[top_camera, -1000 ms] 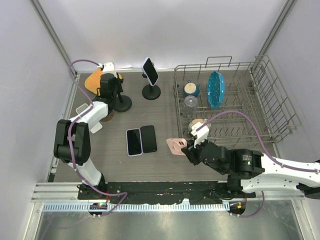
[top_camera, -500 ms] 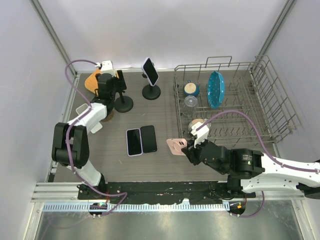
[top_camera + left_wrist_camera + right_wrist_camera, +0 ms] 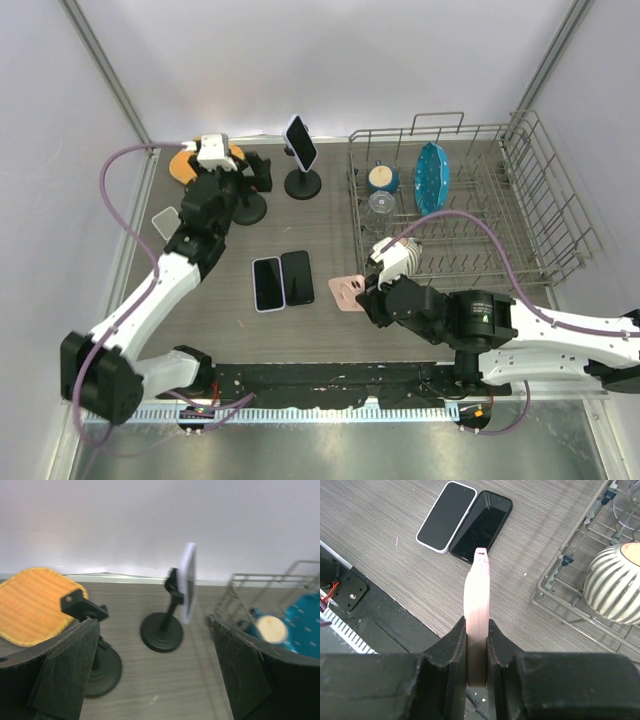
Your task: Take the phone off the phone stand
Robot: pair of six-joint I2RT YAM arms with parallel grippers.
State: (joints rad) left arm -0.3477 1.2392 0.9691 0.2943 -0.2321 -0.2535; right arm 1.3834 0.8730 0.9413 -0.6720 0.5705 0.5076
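Note:
A phone [image 3: 300,143] in a pale case leans on a black phone stand [image 3: 303,184] at the back of the table; the left wrist view shows this phone [image 3: 189,582] edge-on above the stand's round base [image 3: 161,632]. My left gripper [image 3: 252,182] is open and holds nothing, just left of that stand and beside a second, bare stand [image 3: 247,207]. In that view the left gripper [image 3: 160,680] has its fingers wide apart. My right gripper [image 3: 358,295] is shut on a pink phone [image 3: 477,595], held on edge above the table's front.
Two phones [image 3: 268,284] [image 3: 297,277] lie side by side mid-table. A wire dish rack [image 3: 470,255] on the right holds a teal dish [image 3: 432,178] and a striped cup [image 3: 612,580]. An orange mat [image 3: 183,162] lies at the back left.
My left gripper has opened wide and swung right from the bare stand toward the stand with the phone, its arm rising. The right arm with the pink phone shifted slightly.

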